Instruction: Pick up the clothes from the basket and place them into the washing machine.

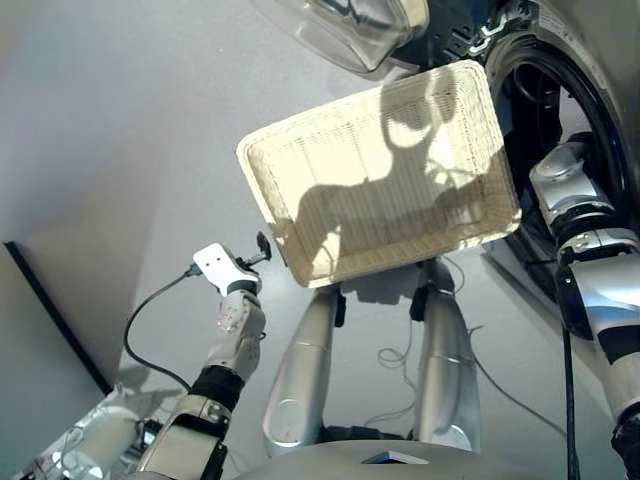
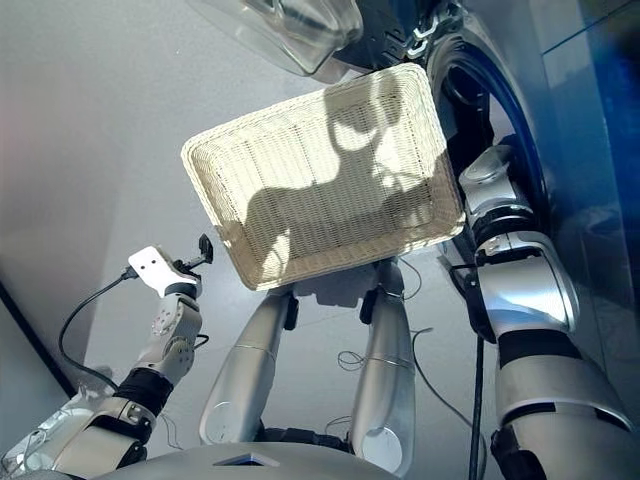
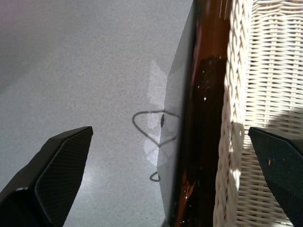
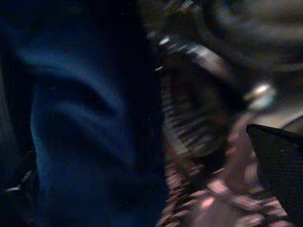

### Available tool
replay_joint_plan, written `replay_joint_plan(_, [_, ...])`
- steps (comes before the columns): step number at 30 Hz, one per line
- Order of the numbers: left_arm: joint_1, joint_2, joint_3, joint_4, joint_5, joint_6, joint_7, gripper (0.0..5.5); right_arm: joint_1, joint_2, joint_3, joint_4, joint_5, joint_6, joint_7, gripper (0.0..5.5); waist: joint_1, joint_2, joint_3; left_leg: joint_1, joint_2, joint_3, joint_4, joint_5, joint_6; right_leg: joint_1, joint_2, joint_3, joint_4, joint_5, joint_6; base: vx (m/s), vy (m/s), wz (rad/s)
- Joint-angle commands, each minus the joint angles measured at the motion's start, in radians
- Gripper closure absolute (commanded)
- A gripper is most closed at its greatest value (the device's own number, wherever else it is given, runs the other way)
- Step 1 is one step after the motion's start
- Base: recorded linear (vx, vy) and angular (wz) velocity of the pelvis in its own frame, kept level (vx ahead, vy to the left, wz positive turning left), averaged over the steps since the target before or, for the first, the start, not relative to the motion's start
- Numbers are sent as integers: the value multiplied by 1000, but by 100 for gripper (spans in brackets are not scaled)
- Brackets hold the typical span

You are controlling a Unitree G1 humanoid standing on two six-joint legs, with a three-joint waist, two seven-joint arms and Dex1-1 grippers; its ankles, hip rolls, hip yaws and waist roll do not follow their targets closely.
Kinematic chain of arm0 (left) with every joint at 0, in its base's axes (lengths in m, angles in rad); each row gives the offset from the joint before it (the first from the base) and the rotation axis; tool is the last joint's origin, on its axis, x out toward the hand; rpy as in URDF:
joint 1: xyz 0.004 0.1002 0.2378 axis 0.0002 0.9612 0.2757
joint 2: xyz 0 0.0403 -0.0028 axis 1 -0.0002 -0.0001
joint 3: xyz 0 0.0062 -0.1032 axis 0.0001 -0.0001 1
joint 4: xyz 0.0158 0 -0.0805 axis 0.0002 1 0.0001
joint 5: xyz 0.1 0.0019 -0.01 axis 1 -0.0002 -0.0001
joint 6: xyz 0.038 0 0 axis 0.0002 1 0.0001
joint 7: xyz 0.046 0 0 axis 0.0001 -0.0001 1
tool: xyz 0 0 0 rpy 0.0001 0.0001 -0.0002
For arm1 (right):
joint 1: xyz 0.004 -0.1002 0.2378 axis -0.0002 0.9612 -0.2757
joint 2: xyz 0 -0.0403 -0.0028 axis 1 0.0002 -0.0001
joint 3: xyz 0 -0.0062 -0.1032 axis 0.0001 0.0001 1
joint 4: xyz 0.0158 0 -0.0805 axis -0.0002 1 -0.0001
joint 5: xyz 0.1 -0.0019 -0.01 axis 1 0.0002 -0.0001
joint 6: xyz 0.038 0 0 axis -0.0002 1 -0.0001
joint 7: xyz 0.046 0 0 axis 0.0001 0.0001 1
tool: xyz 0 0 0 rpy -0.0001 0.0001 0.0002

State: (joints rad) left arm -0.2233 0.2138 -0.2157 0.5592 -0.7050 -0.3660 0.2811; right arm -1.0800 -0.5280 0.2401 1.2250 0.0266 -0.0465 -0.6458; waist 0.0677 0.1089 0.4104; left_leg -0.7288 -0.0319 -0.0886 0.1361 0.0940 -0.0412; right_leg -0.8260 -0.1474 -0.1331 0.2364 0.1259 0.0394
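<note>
The cream wicker basket [image 1: 300, 150] lies in the middle of the head views, and no clothes show in it, only shadows. My left gripper [image 3: 170, 132] hangs open beside the basket's left rim [image 3: 232, 142], holding nothing. My right arm [image 1: 570, 190] reaches into the washing machine's round porthole [image 1: 575, 80], so its gripper is hidden in the head views. In the right wrist view, a navy blue cloth [image 4: 80, 118] fills the space in front of my right gripper [image 4: 161, 137], with the metal drum [image 4: 189, 118] behind. One finger [image 4: 279, 165] shows spread wide to the side.
The washing machine's clear glass door [image 1: 350, 25] stands open above the basket's far edge. A dark glossy support [image 3: 203, 118] shows under the basket's rim. A black cable [image 1: 150, 320] loops over the grey floor near my left arm.
</note>
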Motion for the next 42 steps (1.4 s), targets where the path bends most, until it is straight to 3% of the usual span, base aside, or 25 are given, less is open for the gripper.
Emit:
replay_joint_plan(1, [41, 38, 62, -5, 19, -30, -3, 0, 56, 12, 25, -17, 87, -96, 62, 0, 5, -21, -42, 18, -63, 14, -13, -31, 49, 83, 64, -42, -20, -67, 17, 0, 0, 0])
replay_joint_plan(6, [66, 69, 63, 45, 105, -14, -55, 0, 189, 102, 30, -45, 173, -161, 209, 0, 17, -39, -61, 56, -57, 7, -19, -31, 47, 129, 63, -59, -33, -65, 20, 0, 0, 0])
replay_joint_plan(14, [74, 66, 66, 222, 210, 11, -105, 0, 400, 214, 37, -65, 249, -200, 365, 0, 24, -72, -100, 164, -56, -5, -56, -23, 43, 253, 62, -88, -74, -63, 27, 25, -3, 10])
replay_joint_plan(15, [75, 61, 64, 246, 234, 14, -108, 0, 425, 228, 37, -63, 245, -199, 377, 0, 25, -77, -105, 169, -60, -2, -58, 4, 46, 266, 57, -100, -86, -37, 22, 0, 0, 0])
replay_joint_plan(18, [91, 48, 59, 315, 281, 23, -126, 0, 503, 261, 23, -61, 257, -202, 402, 0, 24, -95, -127, 243, -57, 0, -80, 1, 44, 343, 59, -107, -112, -36, 28, 58, 25, 67])
replay_joint_plan(23, [118, 38, 47, 407, 369, 43, -152, 0, 615, 292, 24, -62, 245, -198, 439, 0, 16, -117, -158, 343, -51, 8, -109, -8, 42, 446, 68, -104, -156, -35, 35, 69, 39, -27])
replay_joint_plan(27, [143, 11, 74, 540, 459, 65, -144, 0, 753, 313, -5, -40, 234, -187, 481, 0, -3, -138, -210, 459, -50, 18, -150, -11, 39, 558, 82, -98, -204, -35, 45, 33, 28, -25])
replay_joint_plan(31, [159, -2, 98, 602, 477, 78, -163, 0, 817, 320, -34, -7, 220, -175, 499, 0, -13, -140, -248, 518, -47, 23, -180, -7, 38, 610, 89, -98, -229, -37, 49, 0, 0, 0])
replay_joint_plan(36, [202, -19, 110, 657, 544, 85, -184, 0, 942, 342, -60, 43, 173, -155, 529, 0, -35, -141, -334, 602, -38, 28, -223, 0, 20, 707, 95, -106, -274, -40, 56, 0, 0, 0])
replay_joint_plan(42, [237, -32, 117, 694, 586, 99, -220, 0, 1015, 362, -101, 94, 163, -141, 542, 0, -45, -143, -395, 683, -32, 46, -223, -25, 30, 780, 102, -85, -275, -52, 59, 24, -1, -37])
